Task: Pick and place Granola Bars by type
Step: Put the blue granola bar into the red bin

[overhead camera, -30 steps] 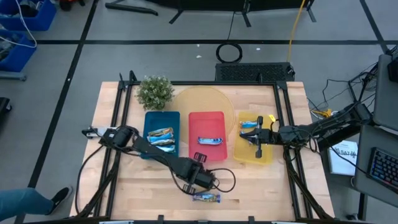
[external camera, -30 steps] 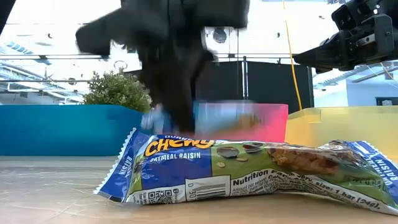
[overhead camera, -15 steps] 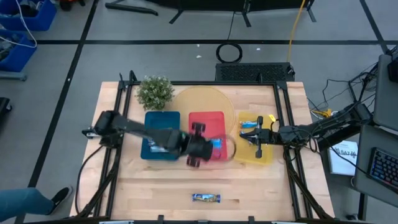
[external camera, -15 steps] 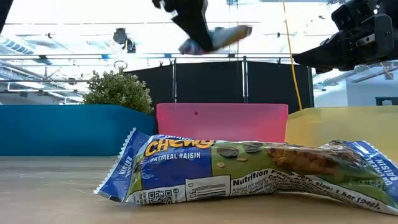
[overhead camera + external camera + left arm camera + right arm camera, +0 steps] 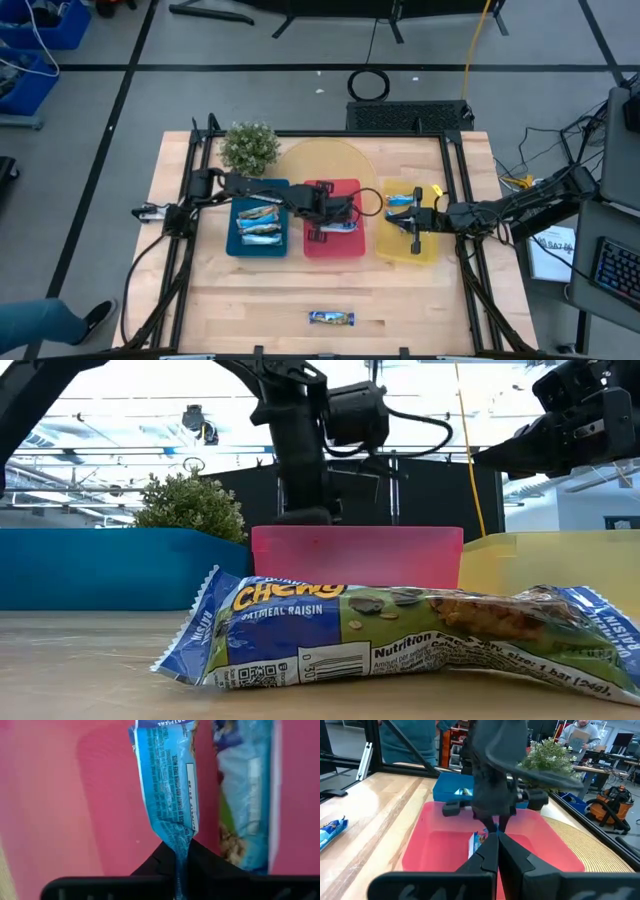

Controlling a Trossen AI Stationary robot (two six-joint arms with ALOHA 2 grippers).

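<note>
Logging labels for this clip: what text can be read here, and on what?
"CHEWY" on the front bar.
"OATMEAL RAISIN" under it, same wrapper.
"Nutrition" heads its small print; the rest is too small.
Print on the bar in the left claw: blurred, unreadable.

**Trays, a Plant and a Busy Room**

A wooden table point(image 5: 230, 290) sits in the middle of the room. Three flat trays lie on it in a row. The blue tray point(image 5: 237, 215) is on the left. The red tray point(image 5: 335, 248) is in the middle. The yellow tray point(image 5: 395, 245) is on the right. Behind the red tray lies a round yellow mat point(image 5: 325, 160). A small green plant point(image 5: 249, 147) stands at the far left, just behind the blue tray. On the floor past the table lies a black cable ring point(image 5: 368, 84). A blue bin point(image 5: 35, 40) stands far left. A keyboard point(image 5: 612, 268) sits at the right edge. A shoe point(image 5: 96, 318) shows near the left corner.
</note>
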